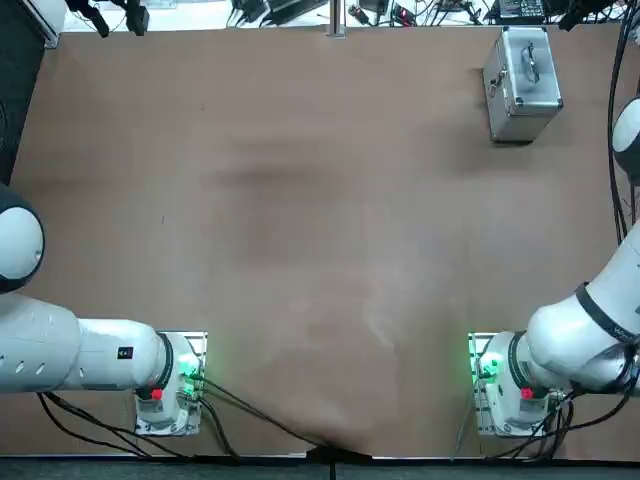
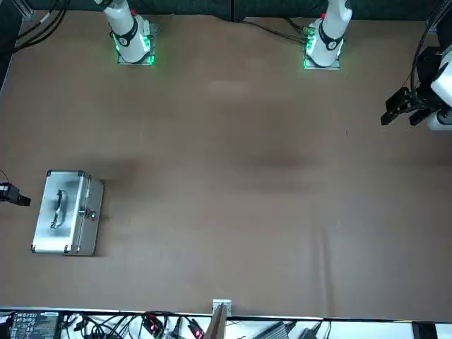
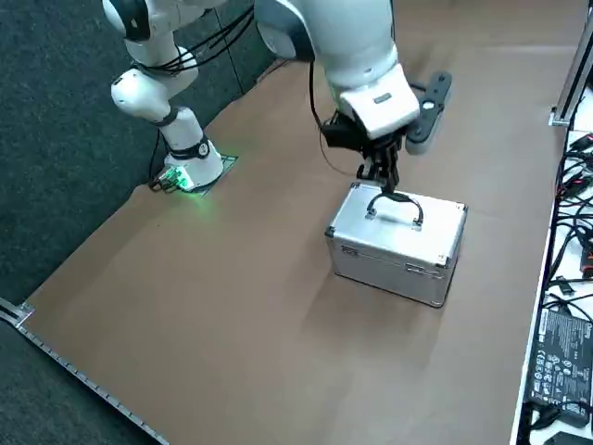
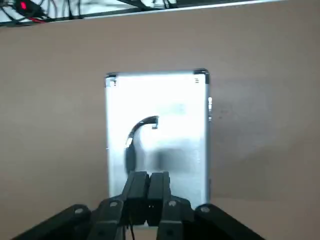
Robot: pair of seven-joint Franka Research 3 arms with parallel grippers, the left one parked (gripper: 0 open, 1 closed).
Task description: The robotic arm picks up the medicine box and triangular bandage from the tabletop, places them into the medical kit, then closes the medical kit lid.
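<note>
R arm (image 3: 361,65) reaches out over the far R part of the table (image 1: 330,230), wrist angled down, w/ its R gripper (image 4: 150,175) pointing down above & off to the side of the curved handle (image 3: 395,198) of the med kit (image 3: 394,250); fingers together, nothing seen btwn them, they don't touch the handle. Kit sits on the tabletop nr the far R corner, kit lid (image 4: 160,95) down & shut, handle on top, latches (image 2: 90,214) on side facing the L half

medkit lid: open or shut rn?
Shut: the lid sits flush on the case body, no gap or interior showing in the right side view.
</note>
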